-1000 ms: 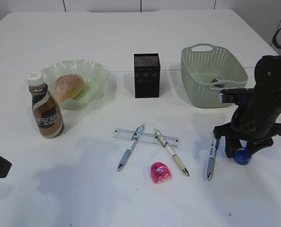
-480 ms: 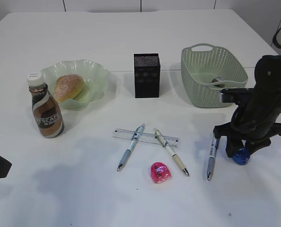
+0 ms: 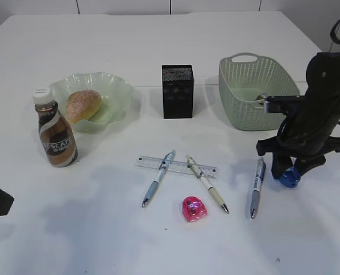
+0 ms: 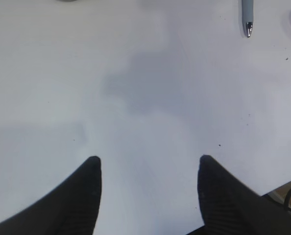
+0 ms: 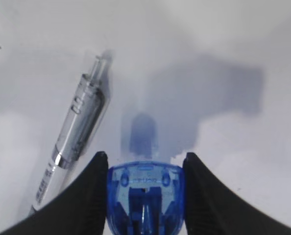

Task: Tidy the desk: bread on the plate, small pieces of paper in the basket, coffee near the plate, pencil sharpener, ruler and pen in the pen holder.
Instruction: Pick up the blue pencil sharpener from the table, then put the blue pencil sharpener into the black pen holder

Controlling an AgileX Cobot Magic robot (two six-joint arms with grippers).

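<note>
Fingers of the right gripper (image 5: 144, 159) are closed on a blue pencil sharpener (image 5: 145, 196), one black pad against each of its sides; in the exterior view it hangs in the gripper (image 3: 290, 175) slightly clear of the desk (image 3: 101, 240). Fingers of the left gripper (image 4: 148, 169) stand apart with only bare tabletop between them — they grip nothing.

Taking the pen holder (image 3: 177, 91) as the landmark and starting from the near edge of the desk: a pink pencil sharpener (image 3: 194, 209) lies nearest, in front of the holder and slightly to its right. Beyond it, in front of the holder, sits the clear ruler (image 3: 176, 166), with a blue-and-white pen (image 3: 158, 179) lying across its left part and a cream-barrelled pen (image 3: 207, 184) across its right part. A grey pen (image 3: 257, 188) lies farther right, front-right of the holder, just beside the held blue sharpener.

To the holder's front-left stands the coffee (image 3: 54, 132), upright with its white cap on, close to the plate (image 3: 115, 89). The plate sits left of the holder, and the bread (image 3: 82, 105) rests in it. The basket (image 3: 253, 86) is to the holder's right, at about the same depth — something small lies inside it, too hidden by the arm to name.
</note>
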